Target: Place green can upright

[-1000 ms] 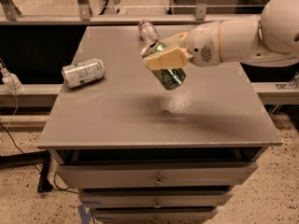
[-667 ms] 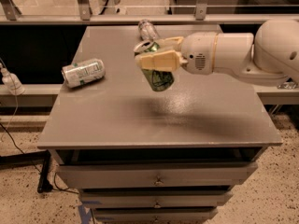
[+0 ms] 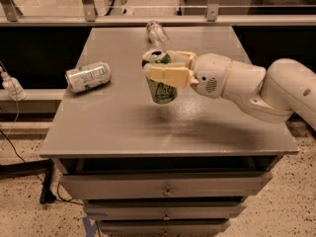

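The green can (image 3: pixel 161 89) is a shiny green drink can with dark lettering and a silver top with a pull tab. It is held nearly upright, slightly tilted, above the middle of the grey table (image 3: pixel 123 127). My gripper (image 3: pixel 162 69) reaches in from the right and its cream fingers (image 3: pixel 168 75) are shut around the can's upper part. The can's base hangs a little above the tabletop, over its shadow.
A silver-white can with green print (image 3: pixel 88 76) lies on its side at the table's left. A clear plastic bottle (image 3: pixel 157 33) lies at the back centre. Drawers (image 3: pixel 165 189) sit under the tabletop. A railing runs behind the table.
My gripper has moved left with the green can in it, from right of centre toward the table's middle. The other can and the bottle have not moved.
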Controlling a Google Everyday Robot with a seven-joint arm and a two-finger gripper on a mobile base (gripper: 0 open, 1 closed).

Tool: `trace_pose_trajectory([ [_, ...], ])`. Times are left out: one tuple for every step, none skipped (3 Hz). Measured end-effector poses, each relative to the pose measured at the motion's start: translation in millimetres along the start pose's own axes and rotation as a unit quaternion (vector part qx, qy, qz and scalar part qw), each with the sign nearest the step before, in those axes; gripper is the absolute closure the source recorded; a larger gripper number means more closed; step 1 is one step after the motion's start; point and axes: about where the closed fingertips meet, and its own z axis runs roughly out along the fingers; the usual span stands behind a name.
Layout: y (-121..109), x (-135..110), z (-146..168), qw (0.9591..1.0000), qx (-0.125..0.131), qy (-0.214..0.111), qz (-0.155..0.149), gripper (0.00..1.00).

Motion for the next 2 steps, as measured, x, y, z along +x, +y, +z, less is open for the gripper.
trace_pose_trajectory([
  [-0.2,7.5,-6.6,0.9994,-0.006,-0.033,-0.008,1.00],
  [-0.9,15.7,-13.5,0.9986,-0.012,-0.048,-0.020,1.00],
])
